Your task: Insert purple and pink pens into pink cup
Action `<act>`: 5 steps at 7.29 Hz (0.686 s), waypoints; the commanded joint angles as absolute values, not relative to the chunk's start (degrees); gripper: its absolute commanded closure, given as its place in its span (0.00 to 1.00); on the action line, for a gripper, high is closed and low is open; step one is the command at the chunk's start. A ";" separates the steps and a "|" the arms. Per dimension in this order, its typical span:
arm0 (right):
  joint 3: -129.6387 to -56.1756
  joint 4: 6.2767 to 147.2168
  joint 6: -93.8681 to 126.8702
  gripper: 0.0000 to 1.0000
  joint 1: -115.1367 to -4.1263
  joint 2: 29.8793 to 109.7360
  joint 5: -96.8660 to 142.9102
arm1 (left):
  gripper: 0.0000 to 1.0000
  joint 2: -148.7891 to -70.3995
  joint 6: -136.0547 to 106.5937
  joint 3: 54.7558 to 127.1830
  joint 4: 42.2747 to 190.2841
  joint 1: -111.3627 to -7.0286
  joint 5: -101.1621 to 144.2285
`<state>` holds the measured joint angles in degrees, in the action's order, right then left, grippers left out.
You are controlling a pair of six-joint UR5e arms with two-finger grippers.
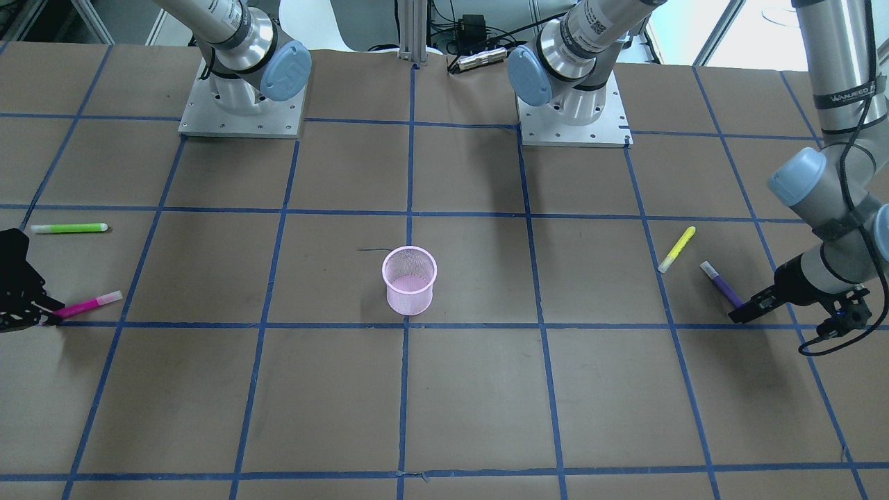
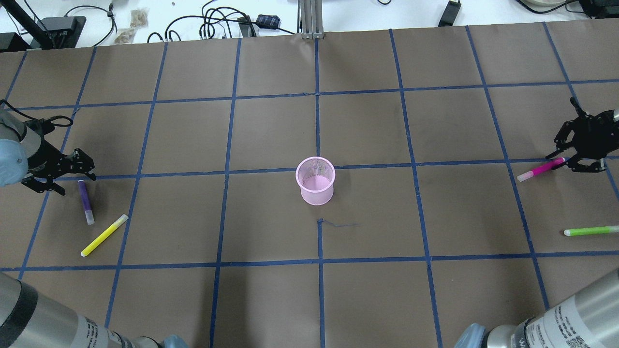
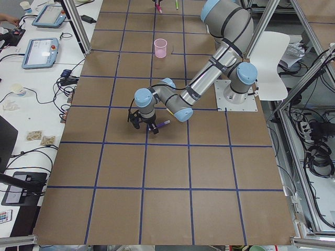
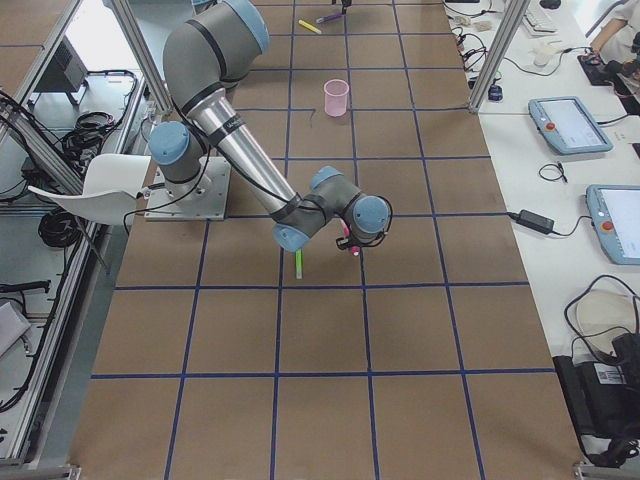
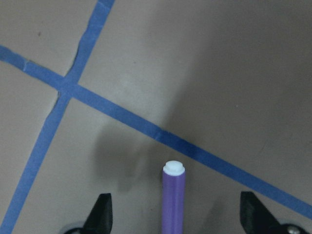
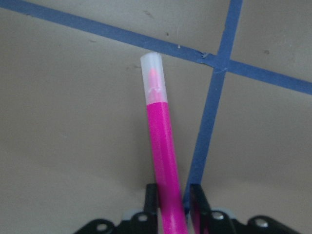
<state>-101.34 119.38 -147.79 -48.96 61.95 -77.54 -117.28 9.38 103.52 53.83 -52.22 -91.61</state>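
The pink mesh cup (image 2: 315,181) stands upright and empty at the table's middle, also in the front view (image 1: 409,280). The purple pen (image 2: 86,201) lies flat at the far left. My left gripper (image 2: 72,179) is open, its fingers straddling the pen's end; in the left wrist view the purple pen (image 5: 173,200) lies between the wide-apart fingertips (image 5: 103,214). The pink pen (image 2: 541,168) is at the far right. My right gripper (image 2: 565,158) is closing on its end; the right wrist view shows the pink pen (image 6: 161,146) between the fingers (image 6: 196,197).
A yellow pen (image 2: 104,235) lies just beside the purple pen, nearer the robot. A green pen (image 2: 591,231) lies near the pink pen, nearer the robot. Blue tape lines grid the brown table (image 2: 367,290). Both arm bases (image 1: 243,118) stand at the robot's side.
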 commanded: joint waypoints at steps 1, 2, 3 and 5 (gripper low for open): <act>-101.34 118.74 -144.87 1.00 -48.96 62.49 -77.52 | 0.34 -117.68 9.58 103.19 53.70 -52.21 -91.67; -101.08 118.39 -142.49 1.00 -49.39 64.23 -77.52 | 0.34 -117.86 9.15 103.27 53.79 -52.21 -91.67; -101.34 116.82 -139.86 1.00 -50.53 68.16 -77.35 | 0.37 -117.86 9.05 103.27 53.88 -52.21 -91.67; -101.25 110.33 -131.97 1.00 -58.58 76.25 -77.52 | 0.61 -117.86 8.35 103.27 54.40 -52.21 -91.76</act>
